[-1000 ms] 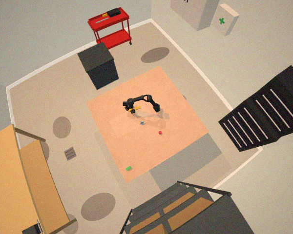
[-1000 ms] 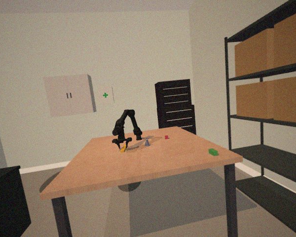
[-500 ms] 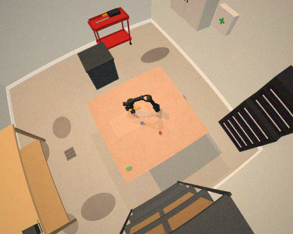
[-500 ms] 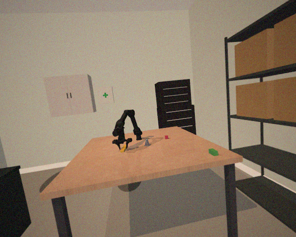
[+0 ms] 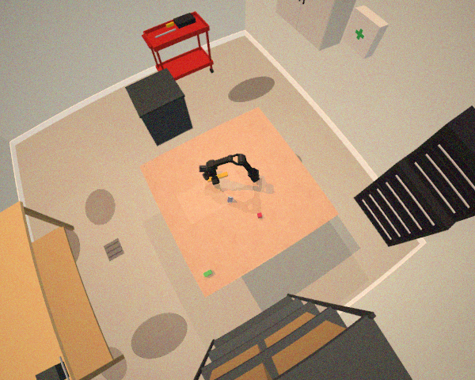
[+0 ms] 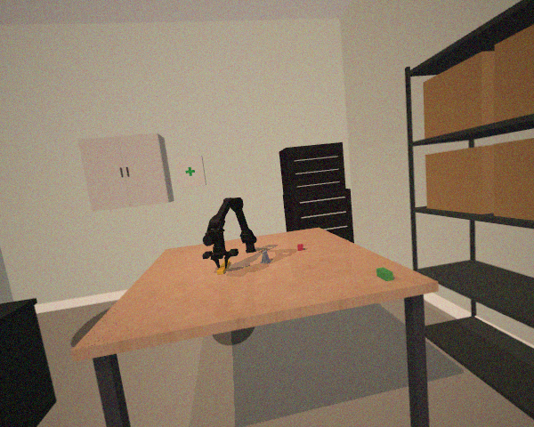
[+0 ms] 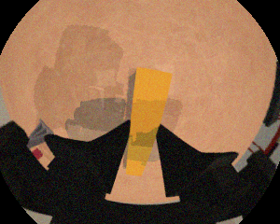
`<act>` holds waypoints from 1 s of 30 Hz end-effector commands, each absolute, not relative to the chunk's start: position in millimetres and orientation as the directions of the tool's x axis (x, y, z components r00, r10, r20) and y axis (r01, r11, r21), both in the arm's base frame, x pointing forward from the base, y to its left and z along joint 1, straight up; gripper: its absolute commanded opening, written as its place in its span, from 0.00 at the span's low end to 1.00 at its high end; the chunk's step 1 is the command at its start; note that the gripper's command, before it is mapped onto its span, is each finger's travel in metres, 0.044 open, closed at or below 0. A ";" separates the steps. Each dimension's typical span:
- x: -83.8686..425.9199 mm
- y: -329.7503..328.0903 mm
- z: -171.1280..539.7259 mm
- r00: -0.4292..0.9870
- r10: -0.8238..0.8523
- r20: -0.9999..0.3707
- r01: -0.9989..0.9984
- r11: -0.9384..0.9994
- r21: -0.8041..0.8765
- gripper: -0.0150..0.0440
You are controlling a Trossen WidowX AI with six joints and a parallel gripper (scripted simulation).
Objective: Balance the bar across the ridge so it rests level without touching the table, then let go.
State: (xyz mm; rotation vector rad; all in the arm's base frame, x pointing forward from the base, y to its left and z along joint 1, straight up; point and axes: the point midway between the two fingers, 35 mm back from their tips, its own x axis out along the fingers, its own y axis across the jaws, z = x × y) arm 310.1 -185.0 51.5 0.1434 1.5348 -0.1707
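The yellow bar [image 5: 223,176] [image 6: 221,270] [image 7: 151,95] lies on the table [image 5: 237,245] [image 6: 281,294]. My gripper [image 5: 211,178] [image 6: 222,265] [image 7: 144,125] points down over it and is shut on the bar, one fingertip against each long side. In the wrist view the bar sits slightly askew between the fingers, and one end reaches well beyond the fingertips. The small blue-grey ridge [image 5: 229,199] [image 6: 265,258] [image 7: 40,133] stands on the table a short way from the gripper, with nothing on top.
A small red cube [image 5: 259,214] [image 6: 300,246] [image 7: 37,153] lies beyond the ridge from the gripper. A green block [image 5: 207,273] [image 6: 384,274] lies near a far corner of the table. The arm's shadow falls around the ridge.
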 end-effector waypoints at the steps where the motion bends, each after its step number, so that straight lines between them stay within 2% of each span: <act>1: 310.1 -185.1 51.5 0.028 -0.020 -0.999 0.200 0.980 -0.014 0.40; 4: 310.6 -185.4 55.2 0.028 -0.020 -0.999 0.200 0.980 -0.014 0.26; 5: 311.0 -185.6 57.7 0.028 -0.020 -0.999 0.200 0.980 -0.014 0.25; 30: 312.5 -186.3 121.9 0.027 -0.017 -0.999 0.199 0.980 -0.012 0.25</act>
